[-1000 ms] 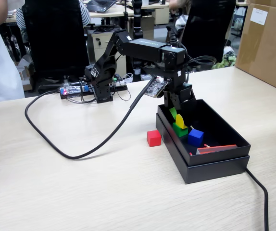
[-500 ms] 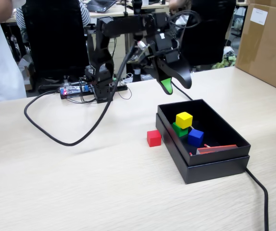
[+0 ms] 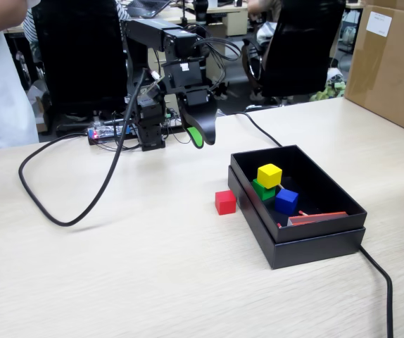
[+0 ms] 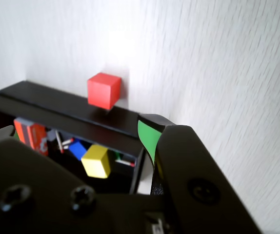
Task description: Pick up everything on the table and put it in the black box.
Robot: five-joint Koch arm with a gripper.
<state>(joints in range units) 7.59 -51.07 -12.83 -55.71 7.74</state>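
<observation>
Tool [image 3: 200,138] hung empty above the pale wood-grain counter [image 3: 117,267], jaws apart. Small red cube [image 3: 224,202] sat below it, just beside the matte black cardboard box [image 3: 314,236] holding yellow, green and blue cubes.

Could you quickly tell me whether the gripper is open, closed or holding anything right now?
Gripper: raised above the table, holding nothing; the jaws are open.

You have the gripper [image 3: 200,135] raised empty, up-left of the black box [image 3: 313,238]: yellow cube [image 3: 269,174] atop green cube [image 3: 261,189], blue cube [image 3: 286,201] inside, red cube [image 3: 224,202] just outside its left wall.
</observation>
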